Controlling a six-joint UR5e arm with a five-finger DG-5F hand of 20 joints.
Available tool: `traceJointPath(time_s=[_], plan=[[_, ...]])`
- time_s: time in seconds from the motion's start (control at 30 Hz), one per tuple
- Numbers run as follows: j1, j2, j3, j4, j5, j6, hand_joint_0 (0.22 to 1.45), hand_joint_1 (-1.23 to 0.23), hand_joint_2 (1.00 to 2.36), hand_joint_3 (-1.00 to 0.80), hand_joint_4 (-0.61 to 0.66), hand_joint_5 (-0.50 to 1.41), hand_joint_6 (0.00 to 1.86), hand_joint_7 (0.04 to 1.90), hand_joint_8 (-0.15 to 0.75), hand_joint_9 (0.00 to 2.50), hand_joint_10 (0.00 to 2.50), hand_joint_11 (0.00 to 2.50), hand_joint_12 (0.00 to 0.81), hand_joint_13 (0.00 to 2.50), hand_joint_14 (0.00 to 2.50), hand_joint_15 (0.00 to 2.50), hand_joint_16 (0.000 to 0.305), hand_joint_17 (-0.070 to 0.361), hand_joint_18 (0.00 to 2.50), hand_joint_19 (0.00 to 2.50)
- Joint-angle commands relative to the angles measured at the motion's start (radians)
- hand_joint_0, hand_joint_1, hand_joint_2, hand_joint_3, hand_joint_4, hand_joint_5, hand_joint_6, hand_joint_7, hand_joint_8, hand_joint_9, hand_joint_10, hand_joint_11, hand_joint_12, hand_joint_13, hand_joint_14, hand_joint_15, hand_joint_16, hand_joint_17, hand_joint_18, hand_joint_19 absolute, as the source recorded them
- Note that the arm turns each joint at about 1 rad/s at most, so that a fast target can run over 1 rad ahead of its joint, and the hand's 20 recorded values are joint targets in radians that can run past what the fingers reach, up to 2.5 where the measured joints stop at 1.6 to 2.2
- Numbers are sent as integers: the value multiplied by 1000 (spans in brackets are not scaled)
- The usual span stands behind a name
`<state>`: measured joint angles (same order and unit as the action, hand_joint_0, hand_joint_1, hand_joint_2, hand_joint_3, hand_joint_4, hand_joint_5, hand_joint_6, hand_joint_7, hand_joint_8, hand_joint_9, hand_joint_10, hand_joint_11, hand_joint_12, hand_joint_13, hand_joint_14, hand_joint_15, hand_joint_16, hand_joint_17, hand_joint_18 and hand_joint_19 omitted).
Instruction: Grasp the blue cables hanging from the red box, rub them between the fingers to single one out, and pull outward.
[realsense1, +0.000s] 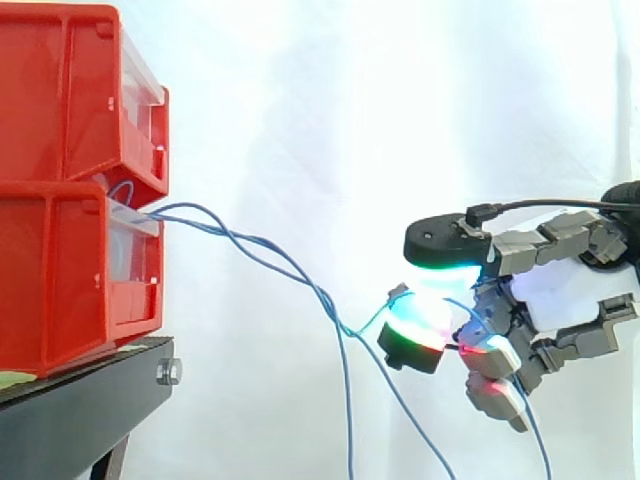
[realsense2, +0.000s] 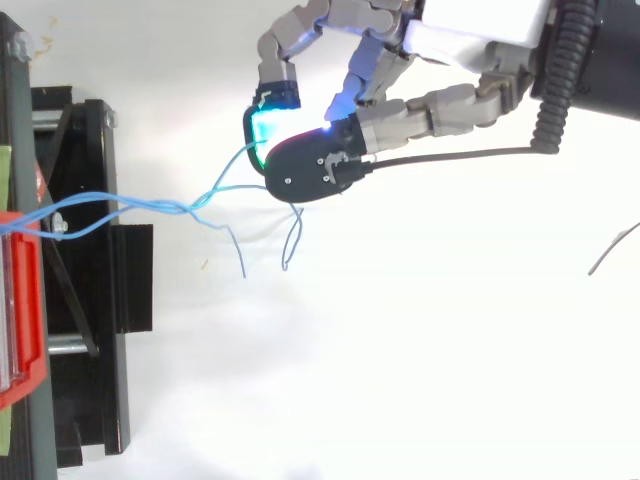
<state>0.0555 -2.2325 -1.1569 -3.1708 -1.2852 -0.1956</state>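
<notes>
Hand (realsense1: 535, 300) enters from the right of the side view at about the height of the lower bin and well apart from it. Its fingers are curled inward, and two glowing pads (realsense1: 415, 338) are closed together on a single strand of the blue cables (realsense1: 262, 247). The upper pad shows cyan-green, the lower one green with red. In the top view the hand (realsense2: 470, 35) reaches in from the upper right, and the strand meets its cyan pad.

White curtain (realsense1: 330, 110) forms the whole backdrop.

Red bins (realsense1: 65, 190) are stacked two high at the left, with the upper one overhanging the front of the lower one. In the top view their red edge (realsense2: 25, 310) sits at the left border.

Black stand (realsense1: 85, 395) carries the bins, with a bolt head (realsense1: 168, 372) on its front edge.

The cables leave the front lip of the lower bin and run rightward and downward, crossing one another twice on the way. Beyond the second crossing one strand rises into the pinch and looks fairly straight. Two others hang loose to the bottom edge, and a further length drops below the hand. Seen from above, the cables (realsense2: 150, 208) twist together between the stand and the hand, and two free ends trail away from the twist.
</notes>
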Motion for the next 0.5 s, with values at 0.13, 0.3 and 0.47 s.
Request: traceJointPath(time_s=[0.13, 0.3, 0.47], plan=[[6, 1, -1, 35, 0, -1, 632, -866, 1026, -7, -126, -83, 926, 1158, 211, 1256, 24, 860, 300, 1115, 35, 981, 42, 94, 945, 842], [4, 1, -1, 45, 0, -1, 637, -866, 1026, -13, -115, -83, 926, 1161, 216, 1253, 27, 866, 300, 1115, 34, 979, 42, 93, 944, 838], [4, 1, -1, 45, 0, -1, 645, -872, 1029, -13, -111, -87, 928, 1158, 205, 1245, 28, 882, 290, 1106, 36, 983, 40, 90, 933, 848]])
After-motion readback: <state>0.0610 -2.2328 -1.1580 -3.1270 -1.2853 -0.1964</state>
